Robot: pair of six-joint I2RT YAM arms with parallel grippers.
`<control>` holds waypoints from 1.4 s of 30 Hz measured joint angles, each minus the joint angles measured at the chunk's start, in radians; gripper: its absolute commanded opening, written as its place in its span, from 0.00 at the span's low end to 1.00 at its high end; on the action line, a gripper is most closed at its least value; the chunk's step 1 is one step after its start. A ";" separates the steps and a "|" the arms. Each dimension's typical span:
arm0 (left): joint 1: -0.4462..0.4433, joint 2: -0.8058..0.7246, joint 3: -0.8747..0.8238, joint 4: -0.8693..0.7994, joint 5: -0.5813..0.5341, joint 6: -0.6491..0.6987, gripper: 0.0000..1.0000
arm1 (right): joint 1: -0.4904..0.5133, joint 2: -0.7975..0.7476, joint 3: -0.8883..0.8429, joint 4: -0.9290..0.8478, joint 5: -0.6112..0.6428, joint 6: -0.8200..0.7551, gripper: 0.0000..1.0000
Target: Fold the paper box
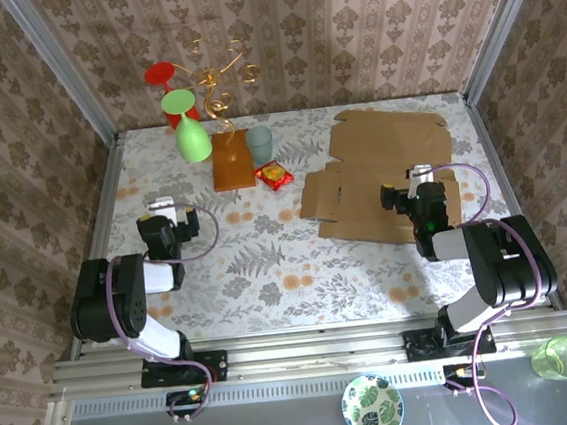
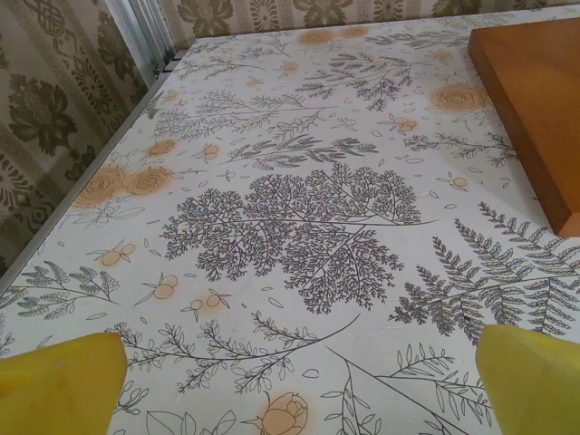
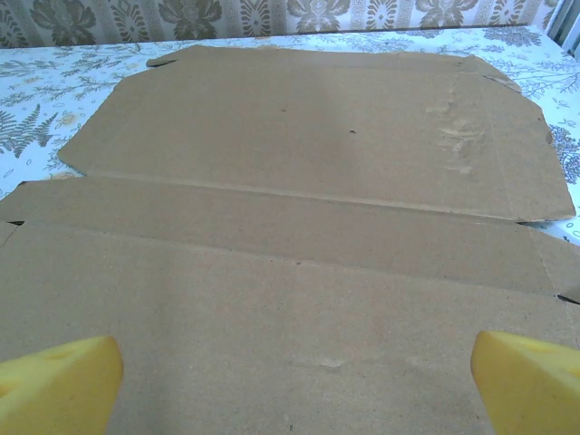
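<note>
Your right claw's yellow fingertips (image 3: pixel 56 385) sit at the bottom corners of the right wrist view, spread wide with nothing between them. So the right claw (image 3: pixel 290 385) is wide open, poised over the near panel of the paper box (image 3: pixel 299 181). The pads do not touch the cardboard.

The paper box (image 1: pixel 388 152) lies unfolded and flat on the right half of the counter (image 1: pixel 258 265). Its creases run across the wrist view, and its far flap reaches toward the back wall. From above, the right claw (image 1: pixel 419 174) is over the box's near right part.

Your left claw (image 2: pixel 290 385) is also wide open and holds nothing, with bare counter (image 2: pixel 299 227) under its fingertips (image 2: pixel 54 381). From above, the left claw (image 1: pixel 160 206) is on the left side, well apart from the box.

A wooden slab (image 2: pixel 535 100) lies ahead of it to the right. That wooden slab (image 1: pixel 231 160) carries a gold wire stand (image 1: pixel 215 78), with a red packet (image 1: pixel 274 175) just beside it.
</note>
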 measured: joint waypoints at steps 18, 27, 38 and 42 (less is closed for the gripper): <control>0.000 0.000 0.000 0.000 0.000 0.000 1.00 | 0.000 0.000 0.000 0.000 0.000 0.000 1.00; -0.137 -0.010 -0.113 0.191 -0.156 0.086 1.00 | 0.043 -0.106 0.001 -0.093 0.097 -0.001 1.00; -0.297 -0.554 0.283 -0.438 -0.399 -0.257 1.00 | 0.038 -0.473 0.766 -0.974 0.193 0.418 0.90; -0.150 -0.579 0.467 -0.764 -0.220 -0.633 1.00 | 0.006 -0.523 0.787 -1.256 0.100 0.645 0.72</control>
